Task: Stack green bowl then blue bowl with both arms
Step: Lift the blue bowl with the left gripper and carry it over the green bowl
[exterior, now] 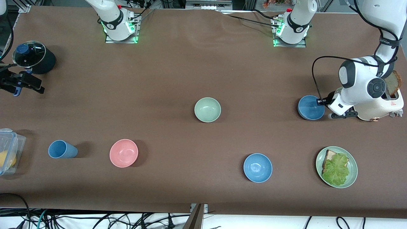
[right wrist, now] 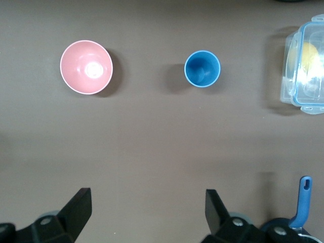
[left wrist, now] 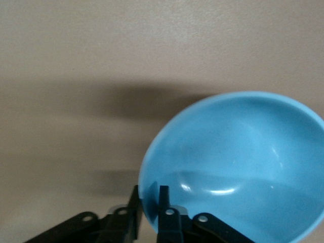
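At mid-bench the green bowl [exterior: 207, 109] sits alone, upright. Toward the front-camera edge lie a pink bowl [exterior: 123, 153], an upright blue cup [exterior: 62, 149] and a brighter blue bowl [exterior: 258, 167]; a clear lidded container [exterior: 9, 151] sits at the right arm's end. A green plate [exterior: 337, 167] with bread and lettuce occupies the corner near the left arm's end, with a toaster [exterior: 386, 106] holding a slice farther from the camera. The blue bowl [exterior: 310, 107] sits just beside the toaster. Left gripper [left wrist: 148, 202]: fingers nearly closed, pinching the blue bowl's rim, one inside, one outside. Right gripper [right wrist: 147, 210]: spread wide, holding nothing, waiting beside a black lidded pot [exterior: 34, 58].
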Motion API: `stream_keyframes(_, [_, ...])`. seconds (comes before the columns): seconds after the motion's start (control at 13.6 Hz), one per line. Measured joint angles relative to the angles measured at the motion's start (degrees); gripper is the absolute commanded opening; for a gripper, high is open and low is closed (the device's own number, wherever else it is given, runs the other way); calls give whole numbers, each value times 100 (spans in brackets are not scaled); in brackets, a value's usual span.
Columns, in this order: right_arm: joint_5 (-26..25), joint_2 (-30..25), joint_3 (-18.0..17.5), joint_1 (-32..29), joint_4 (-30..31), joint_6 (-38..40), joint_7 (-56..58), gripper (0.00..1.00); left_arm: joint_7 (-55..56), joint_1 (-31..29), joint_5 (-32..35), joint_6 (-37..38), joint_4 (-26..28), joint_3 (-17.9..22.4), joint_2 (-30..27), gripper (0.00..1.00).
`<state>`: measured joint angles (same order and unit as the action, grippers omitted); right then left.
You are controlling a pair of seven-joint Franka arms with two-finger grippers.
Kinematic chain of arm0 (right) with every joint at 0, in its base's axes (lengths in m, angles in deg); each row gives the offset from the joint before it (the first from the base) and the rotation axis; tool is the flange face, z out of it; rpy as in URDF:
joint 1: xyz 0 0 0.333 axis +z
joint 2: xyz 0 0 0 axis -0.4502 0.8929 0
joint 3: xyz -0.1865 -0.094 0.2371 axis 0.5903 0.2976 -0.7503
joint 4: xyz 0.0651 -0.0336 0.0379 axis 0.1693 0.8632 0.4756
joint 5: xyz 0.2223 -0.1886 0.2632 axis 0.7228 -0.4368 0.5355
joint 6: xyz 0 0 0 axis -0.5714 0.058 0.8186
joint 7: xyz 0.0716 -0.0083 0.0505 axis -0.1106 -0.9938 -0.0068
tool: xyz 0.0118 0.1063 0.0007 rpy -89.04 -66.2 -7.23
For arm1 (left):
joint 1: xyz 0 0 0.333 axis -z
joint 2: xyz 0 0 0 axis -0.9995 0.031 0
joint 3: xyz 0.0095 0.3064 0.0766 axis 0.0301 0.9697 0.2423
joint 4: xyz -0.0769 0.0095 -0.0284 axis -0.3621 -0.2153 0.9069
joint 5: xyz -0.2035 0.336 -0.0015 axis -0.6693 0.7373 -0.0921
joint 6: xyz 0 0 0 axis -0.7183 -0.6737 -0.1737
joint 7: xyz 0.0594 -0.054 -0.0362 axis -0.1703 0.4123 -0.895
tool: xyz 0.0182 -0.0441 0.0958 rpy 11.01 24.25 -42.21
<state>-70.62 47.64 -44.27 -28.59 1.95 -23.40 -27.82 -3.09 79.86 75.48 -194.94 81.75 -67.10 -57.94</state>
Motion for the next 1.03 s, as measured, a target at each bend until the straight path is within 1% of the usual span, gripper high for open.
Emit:
stream_keyframes(0.15, [-4, -67, -23, -53, 77, 42, 24, 99, -21, 17, -201, 25, -9, -28, -72, 0])
stream_keyframes(0.44, [-5, -75, -61, -53, 45, 220, 32, 99, -19, 66, -286, 69, -48, -168, -169, 0])
stream_keyframes(0.52, [-5, -74, -68, -53, 39, 228, 32, 99, -19, 74, -323, 192, -125, -264, -235, 0])
stream_keyframes(0.66, [-5, -73, -70, -53, 37, 232, 32, 99, -15, 187, -732, 619, -430, -518, -372, 0])
stream_keyframes(0.81, [-6, -72, -71, -53, 36, 233, 32, 99, -12, 537, -1163, 857, -712, -664, -437, 0])
stream_keyframes(1.03, [-7, -71, -73, -53, 36, 243, 32, 99, 268, 1237, -1852, 893, -1001, -898, -366, 0])
